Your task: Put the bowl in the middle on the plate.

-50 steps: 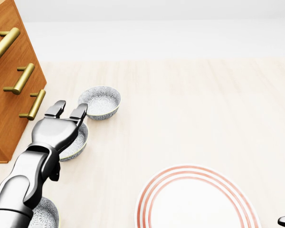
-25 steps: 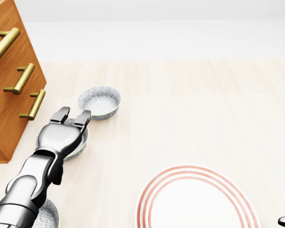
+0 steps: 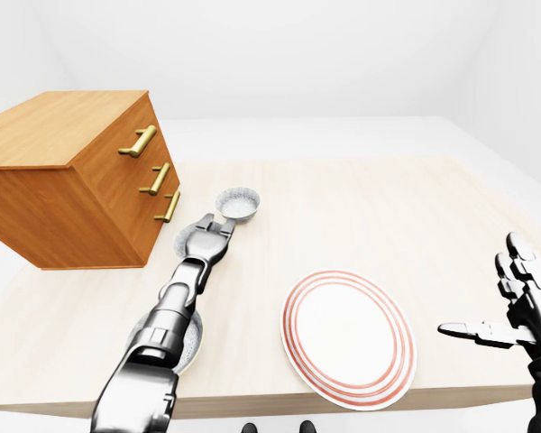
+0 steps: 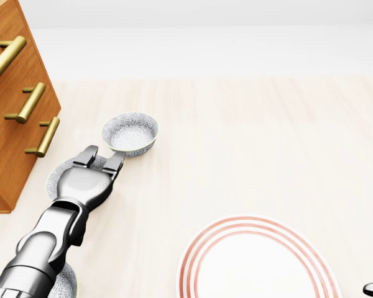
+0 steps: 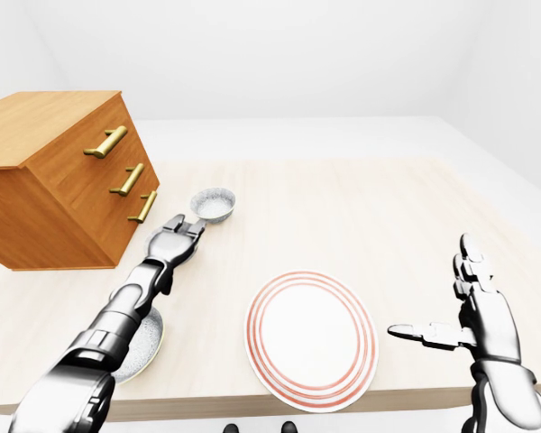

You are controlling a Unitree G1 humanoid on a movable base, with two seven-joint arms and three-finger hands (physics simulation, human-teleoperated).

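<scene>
My left robot hand (image 4: 87, 180) lies over the middle bowl (image 4: 54, 179) and covers most of it. Its two visible fingers (image 4: 115, 162) stretch straight past the rim, unclenched. In the head view that bowl sits on the bench (image 4: 255, 136) up and left of the red-ringed plate (image 4: 258, 264), well apart from it. My right robot hand (image 5: 482, 325) hovers right of the plate, fingers spread, holding nothing.

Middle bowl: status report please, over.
Left hand open above middle bowl, no grip. Right hand open, aside. Bowl not yet on plate; nothing between.
</scene>
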